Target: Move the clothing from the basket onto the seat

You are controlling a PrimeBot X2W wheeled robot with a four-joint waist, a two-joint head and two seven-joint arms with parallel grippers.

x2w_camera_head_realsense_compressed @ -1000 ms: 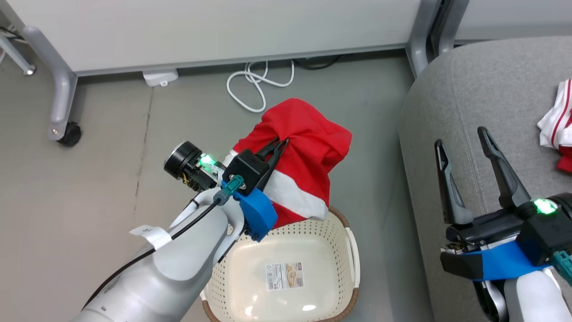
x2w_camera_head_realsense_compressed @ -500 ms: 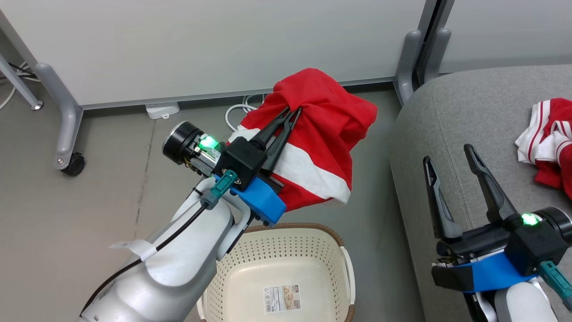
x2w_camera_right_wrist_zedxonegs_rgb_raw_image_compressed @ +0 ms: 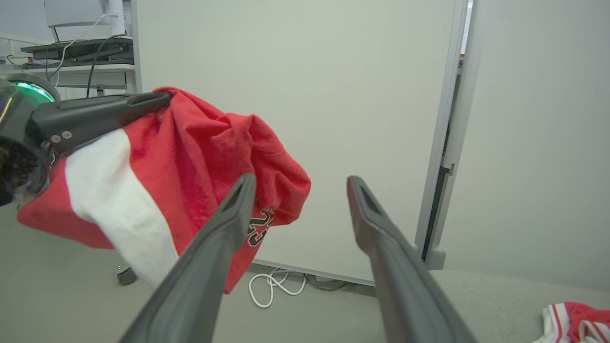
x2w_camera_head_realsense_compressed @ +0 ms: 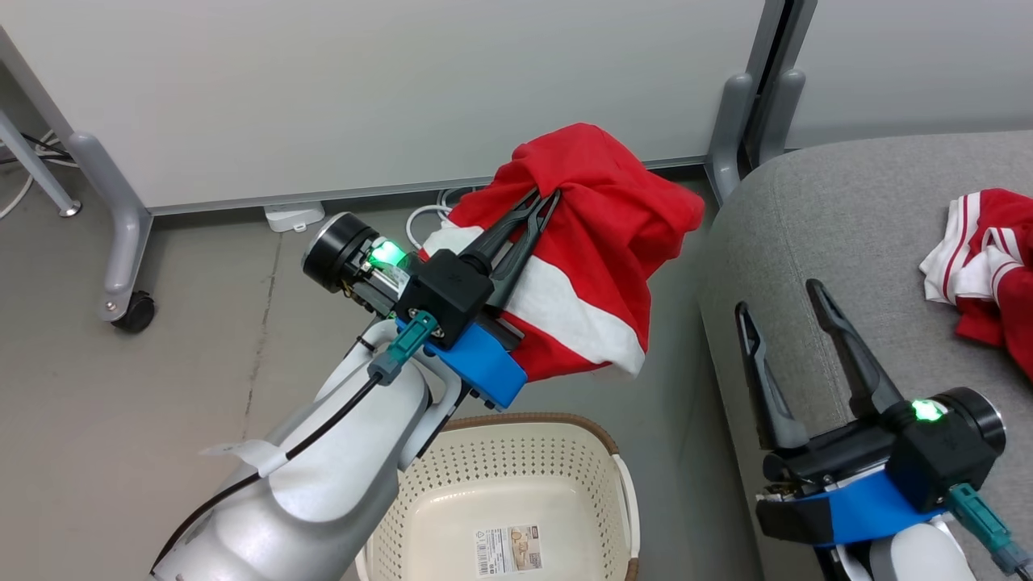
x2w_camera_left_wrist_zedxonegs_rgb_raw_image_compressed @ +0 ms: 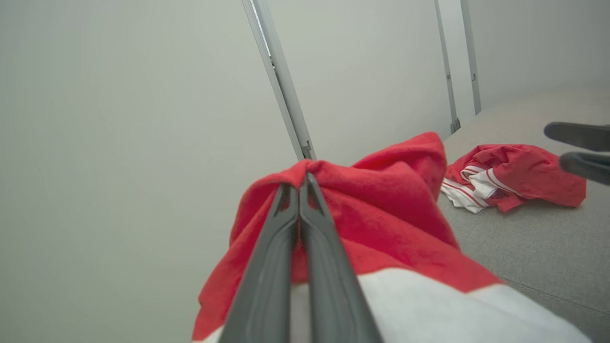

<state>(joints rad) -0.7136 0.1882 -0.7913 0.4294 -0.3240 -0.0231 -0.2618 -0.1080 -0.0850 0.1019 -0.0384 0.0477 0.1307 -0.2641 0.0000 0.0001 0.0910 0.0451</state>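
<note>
My left gripper (x2w_camera_head_realsense_compressed: 545, 196) is shut on a bunched fold of the red clothing (x2w_camera_head_realsense_compressed: 597, 242), which has a white panel and hangs in the air above and beyond the cream basket (x2w_camera_head_realsense_compressed: 565, 460). The basket holds nothing but its label sticker. In the left wrist view my left gripper (x2w_camera_left_wrist_zedxonegs_rgb_raw_image_compressed: 299, 178) pinches the top of this garment (x2w_camera_left_wrist_zedxonegs_rgb_raw_image_compressed: 381, 209). A second red and white striped garment (x2w_camera_head_realsense_compressed: 989, 266) lies crumpled on the grey seat (x2w_camera_head_realsense_compressed: 847, 218). My right gripper (x2w_camera_head_realsense_compressed: 777, 295) stands open over the seat's near edge, holding nothing. In the right wrist view the hanging garment (x2w_camera_right_wrist_zedxonegs_rgb_raw_image_compressed: 200, 157) is mostly left of its fingers.
A pale partition wall runs along the back, on grey legs with a caster (x2w_camera_head_realsense_compressed: 133, 311) at the left and a grey post (x2w_camera_head_realsense_compressed: 730, 129) beside the seat. A white coiled cable (x2w_camera_right_wrist_zedxonegs_rgb_raw_image_compressed: 271, 288) and a white adapter (x2w_camera_head_realsense_compressed: 294, 216) lie on the floor at its foot.
My left arm has lifted the garment clear of the basket and carried it up and toward the seat. The head view has shifted with it. My right gripper stays open.
</note>
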